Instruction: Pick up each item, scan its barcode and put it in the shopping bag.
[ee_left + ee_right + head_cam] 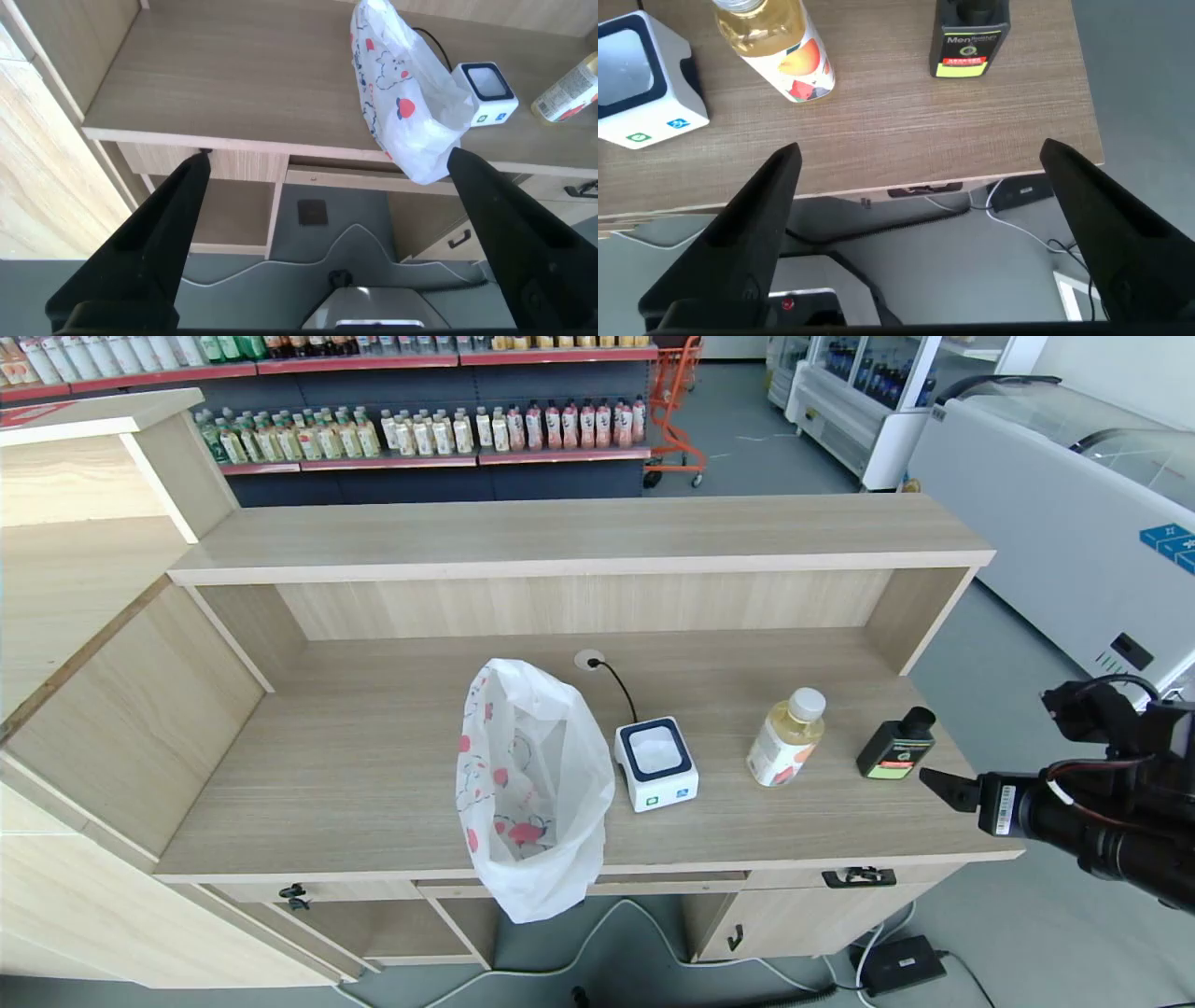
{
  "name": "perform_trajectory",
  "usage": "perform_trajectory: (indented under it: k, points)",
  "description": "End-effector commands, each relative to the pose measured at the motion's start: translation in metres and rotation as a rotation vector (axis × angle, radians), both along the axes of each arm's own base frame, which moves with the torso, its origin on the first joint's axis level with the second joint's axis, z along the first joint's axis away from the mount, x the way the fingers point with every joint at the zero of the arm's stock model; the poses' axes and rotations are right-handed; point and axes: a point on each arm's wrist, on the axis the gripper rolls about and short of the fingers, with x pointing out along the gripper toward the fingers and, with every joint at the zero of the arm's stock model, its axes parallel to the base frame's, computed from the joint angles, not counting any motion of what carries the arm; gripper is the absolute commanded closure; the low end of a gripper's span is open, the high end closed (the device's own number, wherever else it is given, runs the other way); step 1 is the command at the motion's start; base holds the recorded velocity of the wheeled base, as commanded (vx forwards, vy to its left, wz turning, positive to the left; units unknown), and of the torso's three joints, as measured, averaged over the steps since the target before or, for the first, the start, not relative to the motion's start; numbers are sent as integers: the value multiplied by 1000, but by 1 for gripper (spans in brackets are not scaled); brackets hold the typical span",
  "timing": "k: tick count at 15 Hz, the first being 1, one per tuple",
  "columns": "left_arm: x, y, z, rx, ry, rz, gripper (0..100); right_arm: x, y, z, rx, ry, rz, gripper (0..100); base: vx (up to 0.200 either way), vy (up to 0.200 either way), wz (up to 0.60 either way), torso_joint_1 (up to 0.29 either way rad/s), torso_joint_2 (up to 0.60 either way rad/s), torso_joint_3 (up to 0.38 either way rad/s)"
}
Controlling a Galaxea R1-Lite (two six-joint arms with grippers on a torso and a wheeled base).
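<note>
Left gripper (329,159) fingers spread wide, right gripper (922,147) fingers spread wide

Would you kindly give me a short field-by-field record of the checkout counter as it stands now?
bag: open, at the counter's front edge, left of the scanner
scanner: mid-counter, cabled
items: pale bottle and black bottle, upright, right of the scanner
left gripper: open, empty, before the counter's front
right gripper: open, empty, off the counter's right front corner

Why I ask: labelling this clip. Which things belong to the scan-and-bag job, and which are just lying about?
Job: yellow drink bottle, black bottle, barcode scanner, shopping bag.
Lying about: drink shelves, orange trolley, chest freezer, power brick on the floor.
</note>
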Motion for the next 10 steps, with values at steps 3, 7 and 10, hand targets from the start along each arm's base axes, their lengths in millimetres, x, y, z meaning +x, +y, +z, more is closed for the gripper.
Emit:
perform_trajectory:
  k: [3, 7, 10]
  points:
    - [0, 0, 0, 0, 0, 0, 0, 33, 5, -46, -44, 47, 36, 0, 0, 0, 0, 0, 0, 0]
    - [0, 0, 0, 0, 0, 0, 0, 58, 18, -69, -90, -53, 89, 0, 0, 0, 0, 0, 0, 0]
    - [0, 0, 0, 0, 0, 0, 0, 74, 33, -75, -81, -99, 130, 0, 0, 0, 0, 0, 0, 0]
